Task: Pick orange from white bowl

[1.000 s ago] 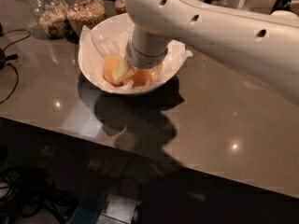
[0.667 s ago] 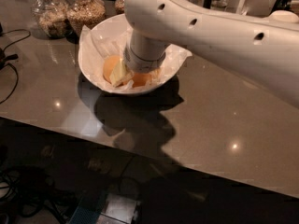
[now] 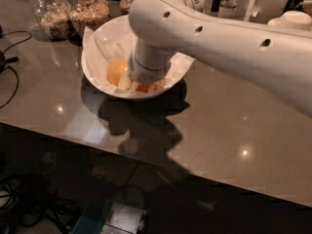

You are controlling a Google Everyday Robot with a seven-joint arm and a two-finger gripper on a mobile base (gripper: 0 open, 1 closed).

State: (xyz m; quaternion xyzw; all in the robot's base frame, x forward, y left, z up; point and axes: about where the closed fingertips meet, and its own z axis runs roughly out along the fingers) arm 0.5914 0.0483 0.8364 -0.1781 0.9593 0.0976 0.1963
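The white bowl [image 3: 100,43], lined with crumpled white paper, sits on the grey counter at the upper left. One orange [image 3: 116,70] lies in its left part. Bits of another orange [image 3: 145,87] show under the wrist. My white arm reaches in from the right, and my gripper [image 3: 144,80] is down inside the bowl, right of the visible orange. The wrist hides part of the gripper's tip and most of the bowl's inside.
Glass jars of grain [image 3: 88,12] stand behind the bowl at the back left. Black cables [image 3: 9,62] lie at the left edge. A white stack of dishes [image 3: 291,19] is at the back right. The counter's front edge [image 3: 146,156] runs across the lower part, with the floor and cables below.
The arm and wrist have shifted slightly over the bowl. The oranges have not visibly moved.
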